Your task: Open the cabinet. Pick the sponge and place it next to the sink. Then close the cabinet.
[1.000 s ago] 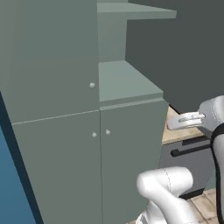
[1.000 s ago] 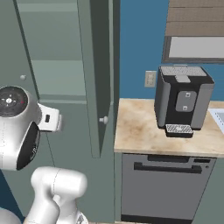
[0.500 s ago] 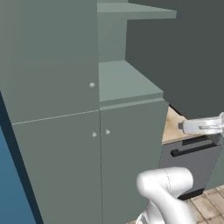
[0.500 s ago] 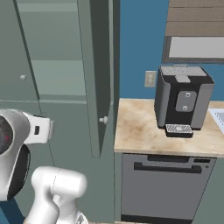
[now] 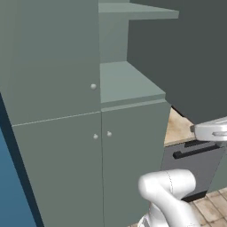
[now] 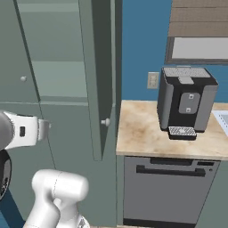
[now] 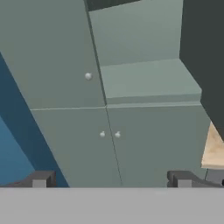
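The tall grey-green cabinet point(image 7: 65, 57) with small round pale knobs stands ahead, upper right door already swung open. Your gripper point(image 7: 111, 180) is spread wide and empty; look along the bare shelf point(image 7: 148, 78) for the sponge before reaching in.

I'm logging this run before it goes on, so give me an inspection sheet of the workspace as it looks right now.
Surface: light wood-look counter beside the cabinet, bare at its near edge.
Job's things: tall grey-green cabinet with its upper right door swung open; the other three doors shut. Inner shelf looks bare; sponge not seen. White sink corner at the right edge.
Clutter: black boxy coffee machine on the counter.
Grippers: gripper open, facing the cabinet's lower doors, holding nothing.
Cables: nothing seen.
Surroundings: dark grey dishwasher panel under the counter, blue wall, white wall socket.
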You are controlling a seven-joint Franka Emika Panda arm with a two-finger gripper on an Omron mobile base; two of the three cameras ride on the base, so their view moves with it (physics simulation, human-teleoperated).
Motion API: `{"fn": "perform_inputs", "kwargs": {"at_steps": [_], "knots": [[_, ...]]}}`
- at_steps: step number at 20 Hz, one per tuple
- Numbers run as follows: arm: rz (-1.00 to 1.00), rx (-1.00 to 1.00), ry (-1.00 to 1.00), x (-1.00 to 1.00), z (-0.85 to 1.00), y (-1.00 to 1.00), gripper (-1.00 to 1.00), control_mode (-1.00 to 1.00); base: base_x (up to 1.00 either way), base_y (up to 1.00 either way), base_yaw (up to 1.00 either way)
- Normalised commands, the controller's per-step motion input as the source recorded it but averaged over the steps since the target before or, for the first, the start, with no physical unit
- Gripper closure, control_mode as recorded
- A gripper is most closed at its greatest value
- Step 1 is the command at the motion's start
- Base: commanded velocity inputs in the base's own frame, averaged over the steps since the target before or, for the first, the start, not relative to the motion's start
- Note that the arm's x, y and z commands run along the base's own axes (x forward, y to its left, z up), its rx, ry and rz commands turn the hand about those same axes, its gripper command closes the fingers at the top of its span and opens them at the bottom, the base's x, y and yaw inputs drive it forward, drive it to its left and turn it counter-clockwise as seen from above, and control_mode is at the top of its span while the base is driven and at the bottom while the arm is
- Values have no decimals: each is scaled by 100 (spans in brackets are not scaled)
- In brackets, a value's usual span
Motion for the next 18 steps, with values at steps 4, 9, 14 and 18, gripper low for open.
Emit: {"fn": "perform_inputs", "kwargs": {"at_steps": [4, 9, 14, 18], "knots": [[-12, 0, -16, -8, 0, -44, -100, -100, 0, 0, 0], [-15, 4, -24, -40, 11, -37, -100, -100, 0, 0, 0], [-19, 4, -21, -18, 25, -32, -100, -100, 0, 0, 0], [-21, 3, -16, 0, 21, -56, -100, -100, 0, 0, 0]]}}
